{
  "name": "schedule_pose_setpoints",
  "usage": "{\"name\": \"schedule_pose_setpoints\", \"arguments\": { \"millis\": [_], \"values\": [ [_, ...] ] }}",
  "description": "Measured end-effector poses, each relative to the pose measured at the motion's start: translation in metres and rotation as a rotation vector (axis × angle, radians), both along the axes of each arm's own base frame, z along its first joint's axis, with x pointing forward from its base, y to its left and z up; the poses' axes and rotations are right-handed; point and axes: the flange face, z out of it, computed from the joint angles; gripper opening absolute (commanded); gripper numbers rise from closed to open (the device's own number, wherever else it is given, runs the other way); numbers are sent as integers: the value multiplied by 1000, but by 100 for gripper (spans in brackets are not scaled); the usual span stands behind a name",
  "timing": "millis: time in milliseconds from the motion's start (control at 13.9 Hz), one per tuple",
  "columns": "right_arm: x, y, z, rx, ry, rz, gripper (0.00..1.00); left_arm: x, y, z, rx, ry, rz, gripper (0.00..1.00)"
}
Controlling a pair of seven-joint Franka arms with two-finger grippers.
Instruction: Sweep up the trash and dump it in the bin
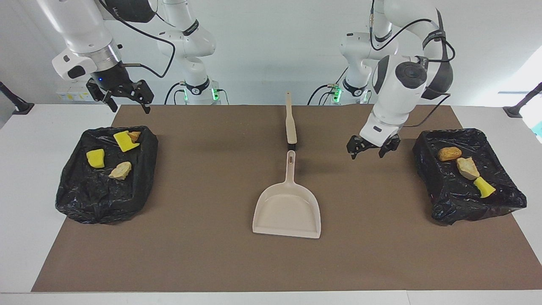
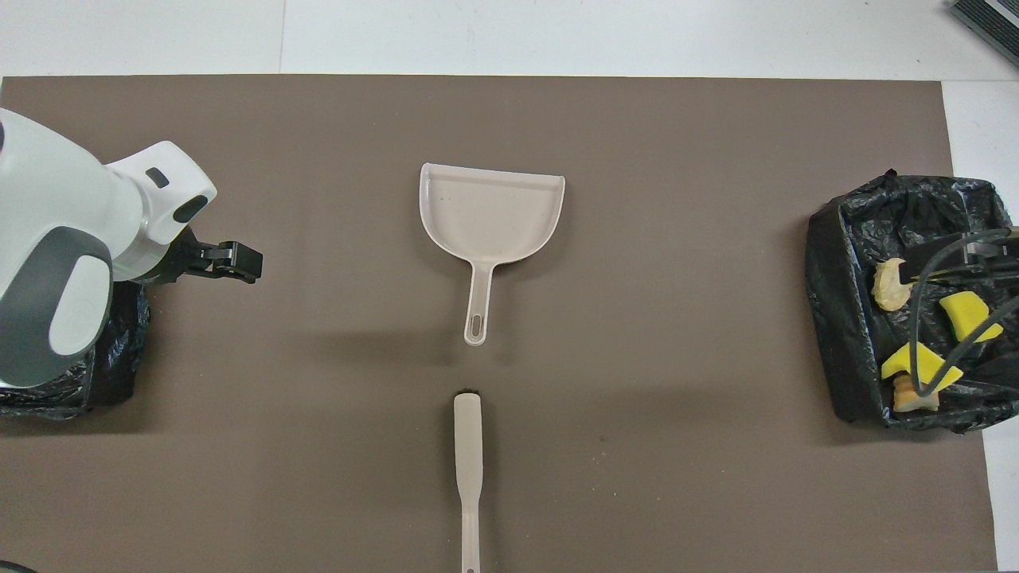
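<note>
Trash is all in the bins, none on the mat. Bin at the right arm's end (image 1: 106,176) holds four scraps: two yellow sponge pieces (image 1: 95,158), a tan chunk (image 1: 120,170), and a small orange bit (image 1: 134,135) tucked against the bigger sponge. Bin at the left arm's end (image 1: 468,178) holds three: an orange bread-like chunk (image 1: 449,153), a tan chunk (image 1: 467,167), and a green-and-yellow sponge (image 1: 483,187).

Handling, as a guess: scraps look light, soft and squashy. Sponges would compress in a pinch, the bread-like bits may crumble. Better pushed with the brush than pinched. If pinched, take across the short side, light squeeze. The black liners look thin and crinkly, easy to snag.

Dustpan (image 1: 288,207) lies flat mid-mat, empty, handle pointing to the robots. Stiff plastic, probably light; take it by the handle near the hang hole. Brush (image 1: 290,120) lies nearer the robots, in line with that handle, close to it but not touching. Take its flat handle.

Left gripper (image 1: 371,148) hangs over the mat between dustpan handle and its bin, fingers spread, holding nothing. Right gripper (image 1: 124,98) waits above the mat's edge by its bin, also spread and empty.

Sweeping looks finished.
</note>
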Motion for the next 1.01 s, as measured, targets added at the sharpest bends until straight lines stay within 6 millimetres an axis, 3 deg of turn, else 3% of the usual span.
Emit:
{"name": "schedule_pose_setpoints", "arguments": {
  "millis": [360,719,1007],
  "values": [
    [0,0,0,0,0,0,100,-17,19,38,5,-15,23,100],
    [0,0,0,0,0,0,100,-46,70,98,5,-10,19,100],
    [0,0,0,0,0,0,100,-70,72,137,-11,-27,18,100]
  ]
}}
